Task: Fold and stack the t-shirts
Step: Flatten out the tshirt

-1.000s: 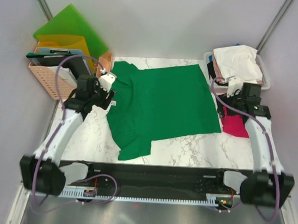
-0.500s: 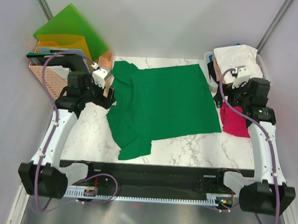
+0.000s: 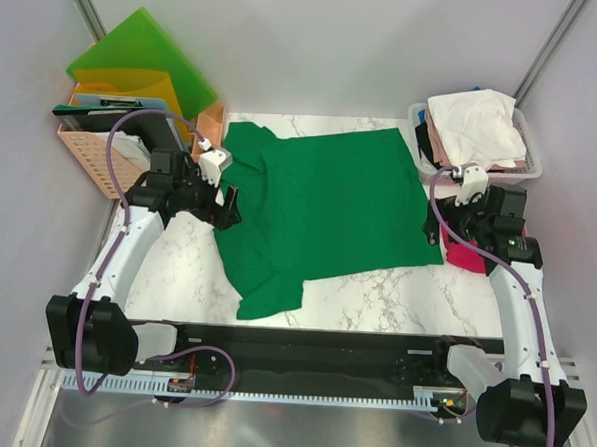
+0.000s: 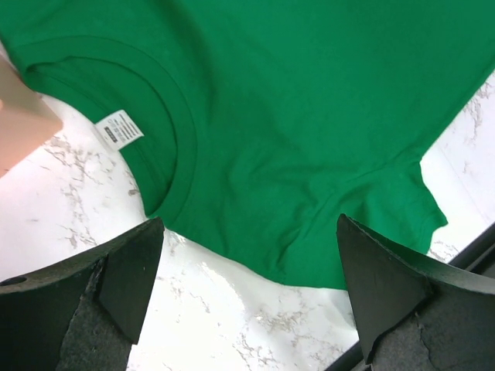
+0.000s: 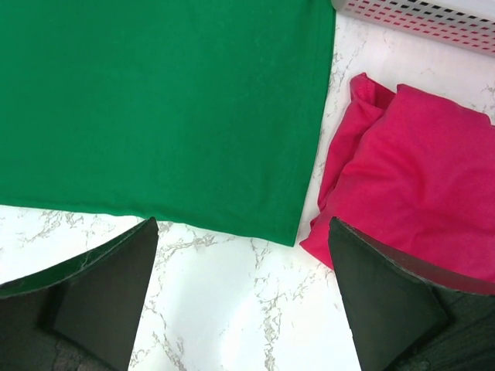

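Note:
A deep green t-shirt (image 3: 319,210) lies spread flat on the marble table, collar to the left, hem to the right. Its collar and white label show in the left wrist view (image 4: 255,124). My left gripper (image 3: 224,205) is open and empty, hovering over the collar and shoulder edge. A folded magenta-red t-shirt (image 3: 469,254) lies right of the green hem, also in the right wrist view (image 5: 418,178). My right gripper (image 3: 437,226) is open and empty above the green shirt's lower hem corner (image 5: 298,232). White and pale pink tees (image 3: 474,128) are piled in a basket.
A white mesh basket (image 3: 527,170) stands at the back right; its edge shows in the right wrist view (image 5: 418,11). An orange crate (image 3: 92,158) with green and yellow folders stands at the back left. A black rail (image 3: 292,348) runs along the near edge.
My left gripper has moved right and down toward the collar. My right gripper has moved down and left from the basket toward the green hem corner. The shirts have not moved.

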### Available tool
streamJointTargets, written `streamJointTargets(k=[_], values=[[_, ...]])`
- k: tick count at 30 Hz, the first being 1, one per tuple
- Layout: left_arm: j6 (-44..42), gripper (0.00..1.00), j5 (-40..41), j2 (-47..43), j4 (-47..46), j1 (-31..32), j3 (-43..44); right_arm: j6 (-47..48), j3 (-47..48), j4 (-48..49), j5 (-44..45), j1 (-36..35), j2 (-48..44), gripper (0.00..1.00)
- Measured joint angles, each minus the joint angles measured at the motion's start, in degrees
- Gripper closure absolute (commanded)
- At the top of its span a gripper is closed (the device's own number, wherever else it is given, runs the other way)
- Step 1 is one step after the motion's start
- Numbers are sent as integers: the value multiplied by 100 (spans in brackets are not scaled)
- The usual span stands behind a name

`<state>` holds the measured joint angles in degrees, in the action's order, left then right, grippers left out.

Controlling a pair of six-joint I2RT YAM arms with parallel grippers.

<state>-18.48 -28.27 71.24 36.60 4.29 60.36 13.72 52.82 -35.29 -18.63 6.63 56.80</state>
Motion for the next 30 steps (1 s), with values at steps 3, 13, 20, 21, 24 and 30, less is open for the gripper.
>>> streamJointTargets(k=[3,13,20,21,24,30], values=[[-4,0,-44,22,120,24,-2,74,0,-4,0,0,109,2],[-334,0,-214,42,481,122,-376,308,-420,-61,-4,0,177,2],[-645,0,-741,48,946,223,-452,468,-413,-293,-33,2,553,5],[-765,0,-859,15,1117,319,-457,518,-413,-334,-7,0,553,5],[-1080,0,-1088,-192,1480,769,-546,636,-413,-348,87,0,564,5],[-1333,0,-503,-1139,1491,2323,-1084,769,-393,-385,177,0,861,5]])
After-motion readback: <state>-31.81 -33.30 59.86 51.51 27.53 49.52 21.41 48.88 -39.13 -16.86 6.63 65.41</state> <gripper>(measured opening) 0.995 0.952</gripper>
